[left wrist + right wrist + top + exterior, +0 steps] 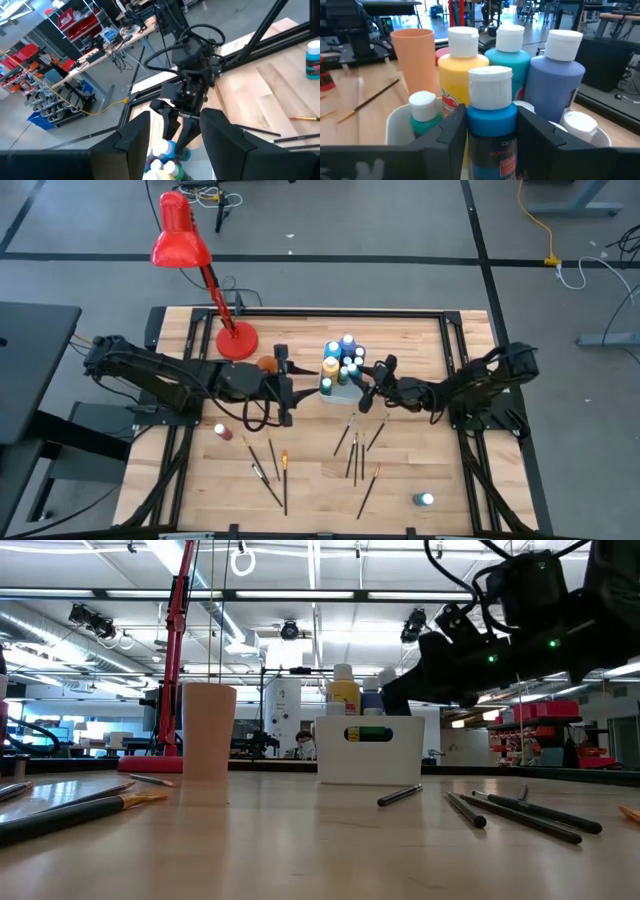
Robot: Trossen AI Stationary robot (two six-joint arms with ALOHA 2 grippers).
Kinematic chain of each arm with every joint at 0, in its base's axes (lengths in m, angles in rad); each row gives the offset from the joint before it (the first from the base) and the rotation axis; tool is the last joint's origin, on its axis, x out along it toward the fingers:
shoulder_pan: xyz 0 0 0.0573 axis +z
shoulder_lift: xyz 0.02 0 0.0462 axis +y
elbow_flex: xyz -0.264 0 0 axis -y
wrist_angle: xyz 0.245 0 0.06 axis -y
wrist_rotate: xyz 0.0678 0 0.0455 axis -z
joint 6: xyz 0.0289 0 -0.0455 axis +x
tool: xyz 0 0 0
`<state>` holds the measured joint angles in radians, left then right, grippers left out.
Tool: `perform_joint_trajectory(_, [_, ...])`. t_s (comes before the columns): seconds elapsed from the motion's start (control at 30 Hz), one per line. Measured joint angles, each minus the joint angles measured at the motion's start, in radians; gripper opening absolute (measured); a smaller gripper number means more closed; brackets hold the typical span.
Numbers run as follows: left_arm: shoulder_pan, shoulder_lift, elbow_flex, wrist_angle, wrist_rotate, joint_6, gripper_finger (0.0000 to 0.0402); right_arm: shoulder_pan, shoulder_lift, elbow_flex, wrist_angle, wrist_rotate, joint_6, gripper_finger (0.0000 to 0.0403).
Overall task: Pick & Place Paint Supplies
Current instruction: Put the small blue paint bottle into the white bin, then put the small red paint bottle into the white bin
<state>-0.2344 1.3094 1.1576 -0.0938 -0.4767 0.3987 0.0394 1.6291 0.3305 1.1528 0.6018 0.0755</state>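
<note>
A white bin [342,390] at the table's middle holds several white-capped paint bottles [345,358]. My right gripper [492,145] reaches in from the right and is shut on a blue bottle [490,125], upright among the yellow, teal and purple ones. My left gripper [172,140] hangs open and holds nothing, just left of the bin [288,385]. An orange cup [267,364] stands beside the bin. Several brushes [352,445] lie flat on the table nearer the front. Two loose bottles lie on the table, one at the left [222,431] and one at the front right [425,500]. My right gripper pinches the blue bottle's body [490,142] between its two fingers [451,137], one on each side, below the white cap [490,85]. The fingers come in about level from the table's right. The bottle stands upright over the bin; its base is hidden.
A red desk lamp [180,240] stands on its round base [236,340] at the far left of the table. More brushes [270,470] lie at the front left. A dark frame [300,312] runs around the tabletop's edges.
</note>
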Motion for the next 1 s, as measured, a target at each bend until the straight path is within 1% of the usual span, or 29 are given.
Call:
perform_joint_trajectory(0.13, [0.0,0.0,0.0,-0.003,-0.001,-0.001,0.0181,-0.029,0.031,0.017,0.007,-0.007,0.0,0.0149])
perform_joint_trajectory(0.27, [0.0,0.0,0.0,-0.009,-0.001,-0.002,0.0181,-0.054,0.055,0.02,0.012,-0.04,0.043,0.0149])
perform_joint_trajectory(0.5, [0.0,0.0,0.0,-0.016,-0.003,-0.017,0.0181,-0.071,0.055,0.02,0.002,-0.045,0.048,0.0152])
perform_joint_trajectory(0.83, [0.0,0.0,0.0,-0.024,-0.005,-0.026,0.0181,-0.071,0.055,0.02,-0.023,-0.044,0.019,0.0195])
perform_joint_trajectory(1.0, [0.0,0.0,0.0,-0.025,-0.002,-0.028,0.0181,-0.071,0.055,0.02,-0.023,-0.042,0.016,0.02])
